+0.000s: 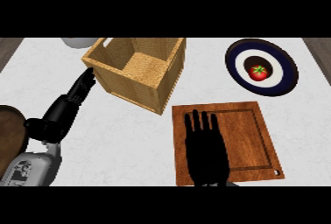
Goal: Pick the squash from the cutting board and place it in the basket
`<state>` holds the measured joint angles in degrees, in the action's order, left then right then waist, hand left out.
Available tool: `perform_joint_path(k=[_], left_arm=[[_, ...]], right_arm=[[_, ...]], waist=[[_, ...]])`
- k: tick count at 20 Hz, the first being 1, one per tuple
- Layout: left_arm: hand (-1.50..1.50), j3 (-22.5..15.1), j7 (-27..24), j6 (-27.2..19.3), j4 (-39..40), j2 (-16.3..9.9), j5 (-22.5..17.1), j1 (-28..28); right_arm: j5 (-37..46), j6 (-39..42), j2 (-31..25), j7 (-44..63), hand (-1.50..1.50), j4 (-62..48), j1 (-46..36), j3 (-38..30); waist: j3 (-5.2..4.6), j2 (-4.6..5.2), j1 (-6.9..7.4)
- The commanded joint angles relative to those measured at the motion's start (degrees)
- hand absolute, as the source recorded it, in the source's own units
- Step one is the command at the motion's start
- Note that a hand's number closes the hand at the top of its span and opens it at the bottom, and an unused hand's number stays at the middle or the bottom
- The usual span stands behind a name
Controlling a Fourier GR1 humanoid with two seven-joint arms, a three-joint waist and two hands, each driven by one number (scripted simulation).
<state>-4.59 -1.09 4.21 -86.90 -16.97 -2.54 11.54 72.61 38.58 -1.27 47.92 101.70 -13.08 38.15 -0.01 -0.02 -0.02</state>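
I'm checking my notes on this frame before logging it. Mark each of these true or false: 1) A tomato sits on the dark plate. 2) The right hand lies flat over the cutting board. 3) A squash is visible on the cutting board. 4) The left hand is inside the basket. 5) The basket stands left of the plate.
1) True: the tomato sits on the plate.
2) True: the right hand is spread open over the cutting board.
3) False: no squash shows on the board's visible surface.
4) False: the left hand is outside, beside the left wall of the basket.
5) True.
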Motion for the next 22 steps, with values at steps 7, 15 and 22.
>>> perform_joint_path(k=[7,15,22], left_arm=[[0.0,1.75,1.8,2.08,-4.28,2.05,1.85,-2.39],[0.0,2.55,0.3,3.67,-3.65,3.84,3.83,-3.85],[0.0,4.69,2.13,5.16,-4.62,3.02,3.1,-1.98]], right_arm=[[3.32,-2.25,0.32,-1.26,-1.5,-6.06,0.13,-2.91],[2.77,-3.74,1.21,-2.29,-1.5,-8.03,2.43,-4.52],[2.55,1.92,-0.8,-3.8,1.5,-8.13,5.37,-4.03]], waist=[[0.01,-0.02,0.13],[0.0,-0.01,0.04],[0.0,-0.04,-0.01]])
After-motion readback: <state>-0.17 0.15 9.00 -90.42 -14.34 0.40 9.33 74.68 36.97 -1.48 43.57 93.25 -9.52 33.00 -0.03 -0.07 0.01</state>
